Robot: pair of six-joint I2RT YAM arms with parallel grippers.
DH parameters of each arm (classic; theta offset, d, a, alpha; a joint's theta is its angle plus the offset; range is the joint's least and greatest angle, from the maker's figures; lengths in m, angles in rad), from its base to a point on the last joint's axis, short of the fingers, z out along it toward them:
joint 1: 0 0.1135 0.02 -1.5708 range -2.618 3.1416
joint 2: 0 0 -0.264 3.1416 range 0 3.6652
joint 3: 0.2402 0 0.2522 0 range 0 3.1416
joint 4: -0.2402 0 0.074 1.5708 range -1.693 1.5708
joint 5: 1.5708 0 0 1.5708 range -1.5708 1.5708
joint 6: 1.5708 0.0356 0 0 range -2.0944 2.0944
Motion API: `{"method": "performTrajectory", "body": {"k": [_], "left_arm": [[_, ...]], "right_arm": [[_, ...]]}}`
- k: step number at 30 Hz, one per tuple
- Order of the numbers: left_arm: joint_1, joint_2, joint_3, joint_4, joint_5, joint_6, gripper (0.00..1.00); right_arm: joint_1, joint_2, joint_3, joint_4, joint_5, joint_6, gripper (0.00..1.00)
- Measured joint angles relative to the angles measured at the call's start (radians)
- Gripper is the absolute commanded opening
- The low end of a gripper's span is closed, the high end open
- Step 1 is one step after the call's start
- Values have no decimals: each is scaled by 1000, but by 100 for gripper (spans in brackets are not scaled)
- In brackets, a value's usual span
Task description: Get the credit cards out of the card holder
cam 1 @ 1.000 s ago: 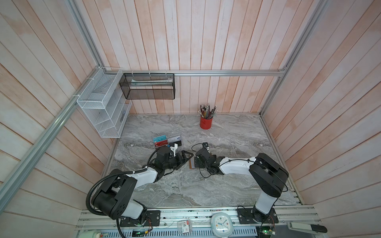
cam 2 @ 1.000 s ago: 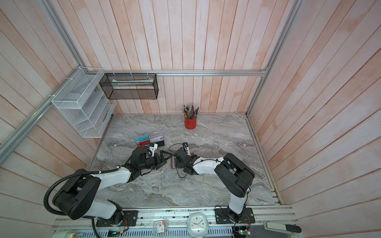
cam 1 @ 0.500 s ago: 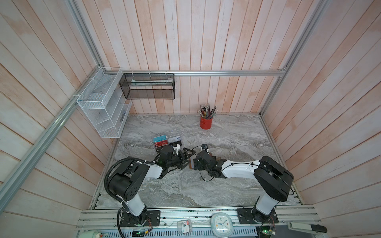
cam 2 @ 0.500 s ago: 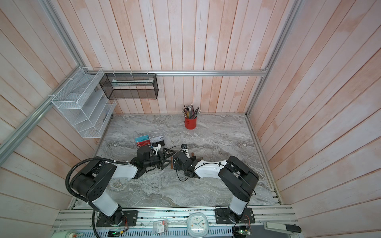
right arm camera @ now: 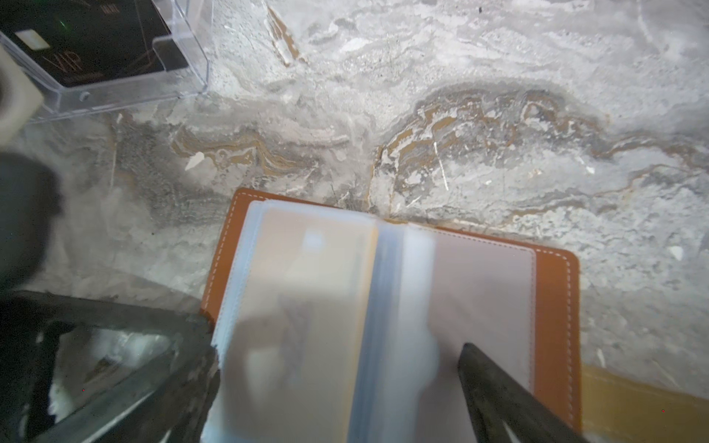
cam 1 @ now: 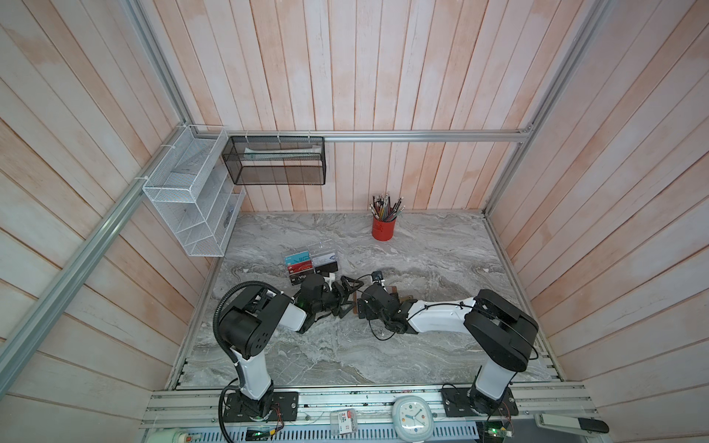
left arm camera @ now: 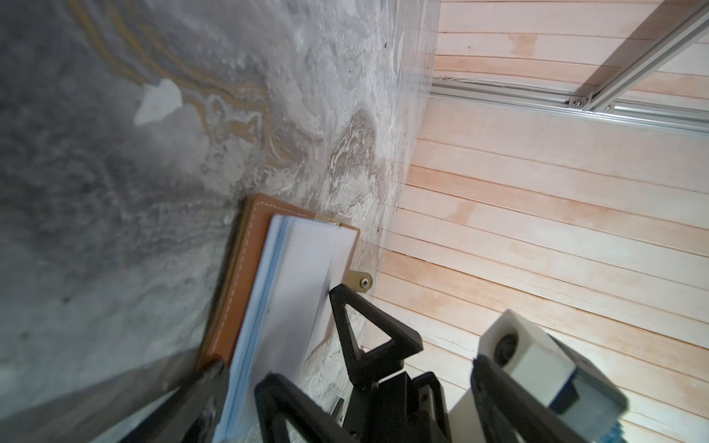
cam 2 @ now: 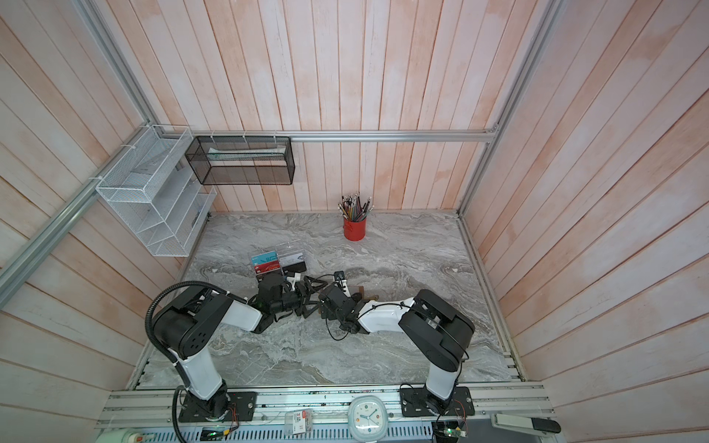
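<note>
- On the counter (cam 1: 429,345), near its middle, the card holder (right arm camera: 556,307) is laid open and flat, with the tan leather cover down and the pale plastic sleeves (right arm camera: 387,299) turned up.
- A gold-yellow card (right arm camera: 307,284) is seen through the top sleeve on one half of the holder.
- The right hand (right arm camera: 337,345) is spread wide and held low over the holder. One finger is set at the outer edge of the sleeves and the other above the bare inner page. Nothing is pinched.
- The left hand (left arm camera: 301,337) is spread wide as well and is placed at the holder from the opposite side. The sleeve stack runs between its fingers, but contact cannot be made out.
- A clear acrylic rack (cam 1: 312,261) with Vip cards is stood near the left hand, toward the back wall.
- A red pencil cup (cam 1: 383,233) is stood well apart, by that wall.
</note>
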State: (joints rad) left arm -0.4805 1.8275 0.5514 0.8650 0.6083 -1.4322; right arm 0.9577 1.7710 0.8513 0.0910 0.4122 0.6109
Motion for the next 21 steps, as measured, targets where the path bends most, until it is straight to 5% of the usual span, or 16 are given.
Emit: {"method": "performTrajectory", "body": {"k": [21], "left_arm": [[1, 18, -8, 42, -4, -13, 100]], "right_arm": [[-21, -17, -25, -21, 89, 44, 98]]}}
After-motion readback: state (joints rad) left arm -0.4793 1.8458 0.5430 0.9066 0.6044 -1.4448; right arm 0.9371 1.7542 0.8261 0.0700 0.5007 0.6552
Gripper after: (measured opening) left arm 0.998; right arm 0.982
